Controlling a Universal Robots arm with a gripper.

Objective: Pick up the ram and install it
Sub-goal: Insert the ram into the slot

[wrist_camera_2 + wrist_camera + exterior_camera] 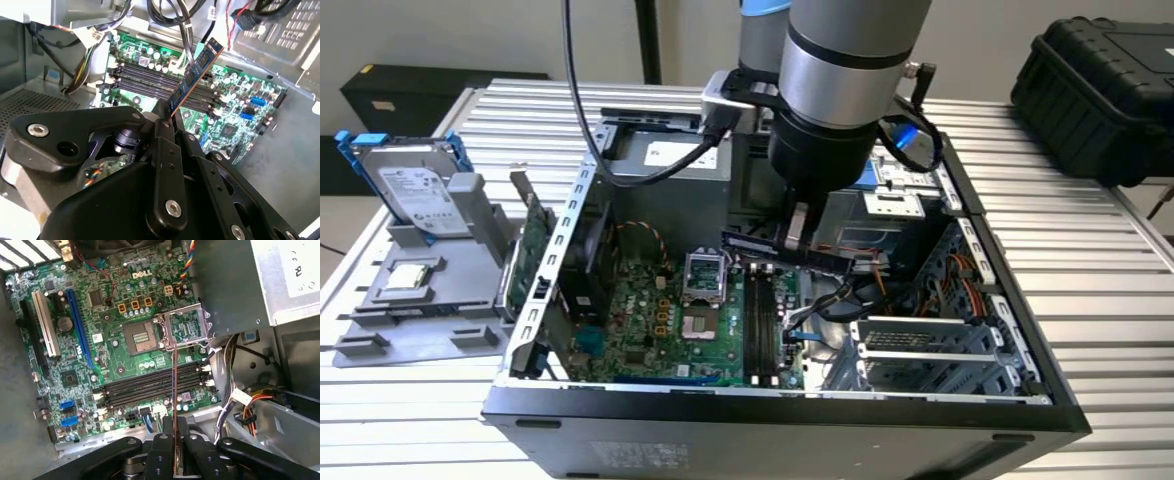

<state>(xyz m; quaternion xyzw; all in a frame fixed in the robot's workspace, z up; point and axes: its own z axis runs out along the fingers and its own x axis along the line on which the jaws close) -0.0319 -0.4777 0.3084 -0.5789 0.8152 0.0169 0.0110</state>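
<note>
First wrist view: ram [174, 390], seen edge-on, in the air above the slots [150, 385] of the board [115, 352], seated in none. The carry is probably best done slowly, with the stick's long edge brought parallel to one slot, level, and clear of the cables [230, 395]. Second wrist view: claw [167, 119] pinched narrow on the ram's near end, the rest jutting free. Exterior view: claw inside the open case [787, 410] on the counter [1107, 280], above the board.
</note>
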